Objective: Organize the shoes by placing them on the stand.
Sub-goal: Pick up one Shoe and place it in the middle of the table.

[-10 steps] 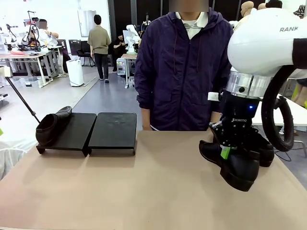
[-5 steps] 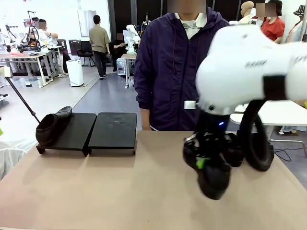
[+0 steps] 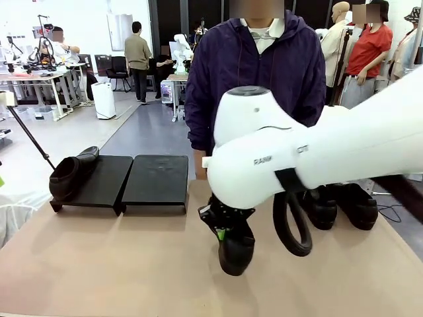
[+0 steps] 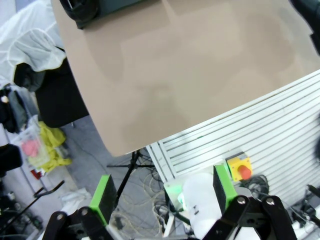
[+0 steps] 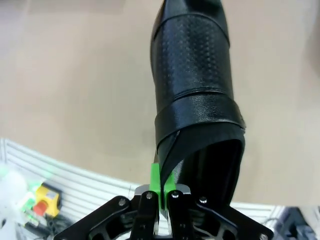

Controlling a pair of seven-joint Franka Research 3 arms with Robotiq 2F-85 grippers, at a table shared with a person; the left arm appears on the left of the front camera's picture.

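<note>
Gripping a shoe (image 3: pixel 236 251) by its back rim with the right gripper (image 3: pixel 228 230), pads pinched tight on the leather collar. Carrying it toe-down, low over the middle of the table (image 3: pixel 99 264); touching the top or just clear, hard to say. Along the fingers in the wrist view: long axis straight away from them, toe farthest out. Off to the robot's left and farther across: the stand (image 3: pixel 99 191), a pair of low platforms side by side. On the outer edge of the left platform (image 3: pixel 109 173), a parked shoe (image 3: pixel 69 175), heel toward the robot, toe toward the far side. Room beside it there, and nothing at all on the right platform (image 3: pixel 157 175). Nearest free spot, by the look of it: that right platform, up and left of the hanging toe. Probably calls for a tilt first, to bring the sole flat and the toe round to match the parked shoe. Over on the table's right side, behind the arm: two more shoes (image 3: pixel 357 206), side by side. As for the left gripper (image 4: pixel 162 192): wide open, nothing between the pads, looking down on the table's near left corner. Closer to the stand, maybe, but empty-handed, so a right-arm job on this evidence. At the far side, a person (image 3: pixel 254 99), standing close to the table edge.
</note>
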